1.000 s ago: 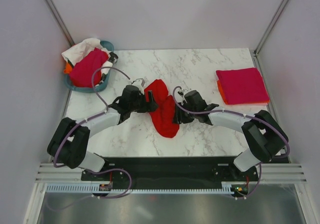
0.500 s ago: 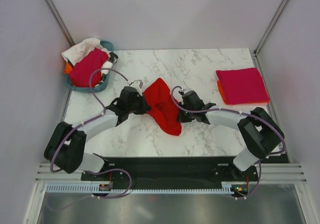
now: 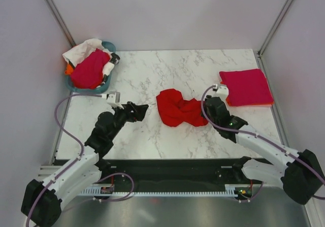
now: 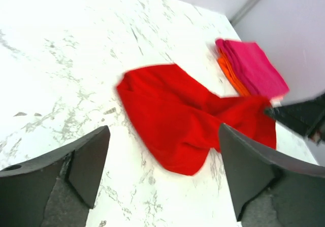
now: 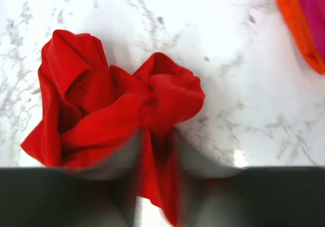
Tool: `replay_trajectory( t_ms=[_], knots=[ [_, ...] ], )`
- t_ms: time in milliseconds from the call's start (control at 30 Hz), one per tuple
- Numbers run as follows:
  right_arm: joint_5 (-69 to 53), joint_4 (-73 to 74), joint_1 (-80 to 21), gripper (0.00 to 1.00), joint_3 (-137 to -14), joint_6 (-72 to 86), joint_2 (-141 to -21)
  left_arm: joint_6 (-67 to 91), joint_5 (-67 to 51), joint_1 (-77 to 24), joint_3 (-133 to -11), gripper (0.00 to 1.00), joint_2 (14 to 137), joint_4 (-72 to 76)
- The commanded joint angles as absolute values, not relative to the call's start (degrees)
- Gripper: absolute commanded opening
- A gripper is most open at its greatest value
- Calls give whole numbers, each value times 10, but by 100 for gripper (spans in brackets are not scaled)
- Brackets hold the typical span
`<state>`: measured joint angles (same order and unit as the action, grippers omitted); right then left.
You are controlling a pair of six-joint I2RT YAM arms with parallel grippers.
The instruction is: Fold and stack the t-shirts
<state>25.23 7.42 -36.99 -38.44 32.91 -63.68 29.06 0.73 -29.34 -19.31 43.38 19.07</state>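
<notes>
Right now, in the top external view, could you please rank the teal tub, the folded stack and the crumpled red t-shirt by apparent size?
1. teal tub, slightly the largest.
2-3. folded stack and red t-shirt: too alike in spread to rank.

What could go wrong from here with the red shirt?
1. The right gripper is shut on one bunched end of the red shirt, which lies twisted in a wad. A pull would likely drag the wad rather than spread it.
2. The left gripper is open and clear of the cloth, so nothing anchors the other end.
3. The folded stack sits close to the right gripper; a drag that way might nudge it.
</notes>
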Motion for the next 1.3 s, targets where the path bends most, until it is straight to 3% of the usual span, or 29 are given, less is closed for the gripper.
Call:
replay_trajectory(
  t_ms=[0,33,67,133,267,333,500,667,833,933,1100,1200,1233,1267],
  knots=[
    [355,77,-368,53,-320,360,-565,318,114,-291,-163,97,412,228],
    [350,76,-368,74,-296,359,-553,320,114,-290,-159,100,414,234],
    [345,71,-368,83,-289,353,-543,316,95,-291,-163,100,431,241],
    [336,69,-367,84,-284,331,-527,310,72,-291,-178,100,462,241],
    [330,108,-364,98,-319,318,-540,338,60,-290,-250,100,574,199],
    [326,117,-359,98,-343,320,-563,380,81,-280,-276,100,599,155],
    [219,122,-306,98,-378,336,-634,363,-27,-268,-296,100,671,207],
    [154,96,-261,66,-381,343,-676,357,-136,-270,-427,96,786,161],
    [107,77,-226,63,-394,346,-719,357,-171,-287,-528,96,859,148],
    [107,69,-221,54,-405,343,-751,353,-182,-296,-582,94,898,116],
    [112,63,-220,53,-416,321,-784,333,-190,-312,-632,93,942,85],
    [126,62,-220,43,-414,314,-788,313,-204,-319,-700,93,982,29],
    [125,62,-220,30,-414,312,-788,303,-201,-322,-714,93,992,15],
    [126,62,-220,24,-414,311,-788,299,-200,-324,-728,93,1003,3]
  ],
)
